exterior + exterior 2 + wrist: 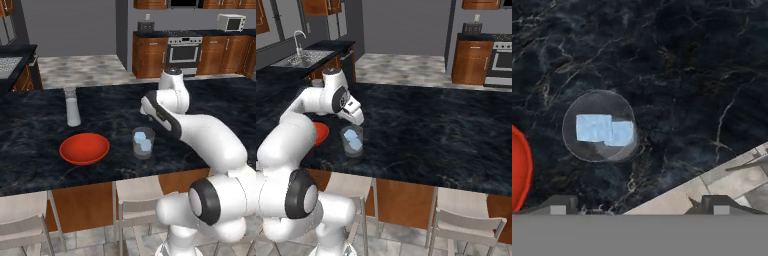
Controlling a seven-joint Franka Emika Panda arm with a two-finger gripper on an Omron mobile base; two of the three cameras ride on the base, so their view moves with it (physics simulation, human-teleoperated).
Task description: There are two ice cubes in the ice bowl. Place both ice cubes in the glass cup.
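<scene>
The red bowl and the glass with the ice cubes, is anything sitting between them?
Nothing. In the left base view, just bare dark counter lies between the red bowl and the glass cup; both ice cubes sit inside the glass.

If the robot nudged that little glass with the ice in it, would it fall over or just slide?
Probably slide. The glass cup is short and wide with straight sides, so it looks hard to tip. The dark counter looks polished, which should let it skid. The two ice cubes in it add a little weight low down, though they might shift.
</scene>
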